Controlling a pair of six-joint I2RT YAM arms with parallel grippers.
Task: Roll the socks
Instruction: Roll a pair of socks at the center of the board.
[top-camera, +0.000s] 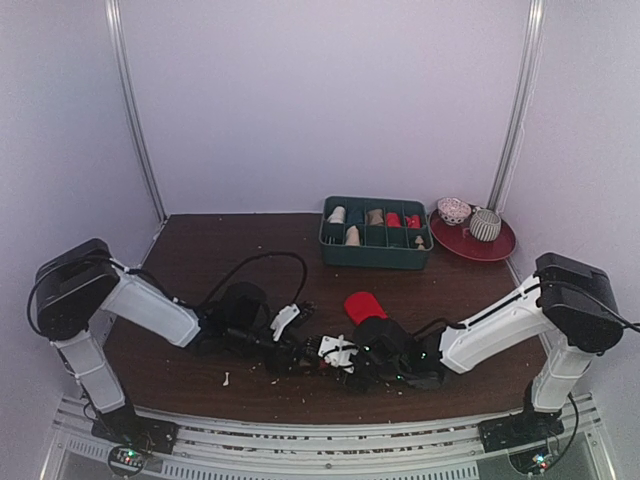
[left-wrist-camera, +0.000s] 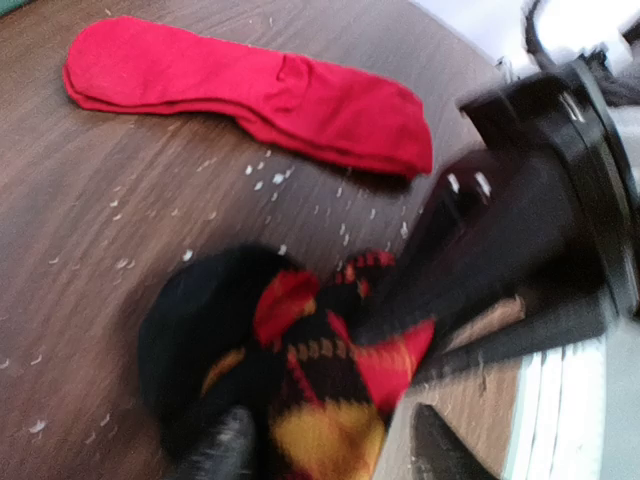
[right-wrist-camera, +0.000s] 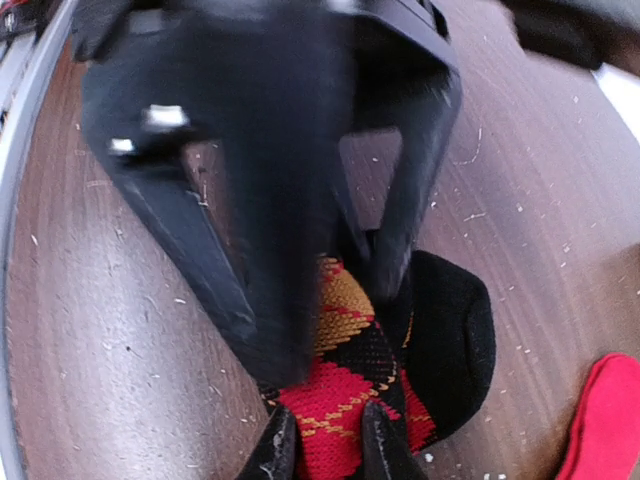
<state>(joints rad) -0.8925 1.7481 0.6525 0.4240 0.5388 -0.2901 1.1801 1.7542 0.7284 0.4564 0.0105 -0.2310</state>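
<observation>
Plain bright red fabric sock (top-camera: 365, 306), top view: we see it lying on the dark brown wooden bench (top-camera: 200, 250), just beyond the spot where the two arms meet.
End effectors, top view: the left end effector (top-camera: 305, 350) and the right end effector (top-camera: 332, 358) sit low over the bench, tip to tip; we cannot make out what lies between them from here.
Back of bench, top view: a dark green compartment tray (top-camera: 375, 262), with a round red plate (top-camera: 500, 248) just beside it.
Argyle sock, left wrist view: the black soft sock with orange-and-red argyle diamonds (left-wrist-camera: 300, 370) sits bunched on the bench, apart from the red sock, which lies flat farther off.
Left end effector, left wrist view: its fingers (left-wrist-camera: 225, 450) stand apart, one on either side of the bundle.
Bench surface, left wrist view: pale crumbs (left-wrist-camera: 265, 175) are scattered about.
Right end effector, right wrist view: we see its fingers (right-wrist-camera: 275, 450) drawn close together, clamped on a fold of the argyle fabric.
Left end effector, right wrist view: blurred, over the sock, fingers spread.
</observation>
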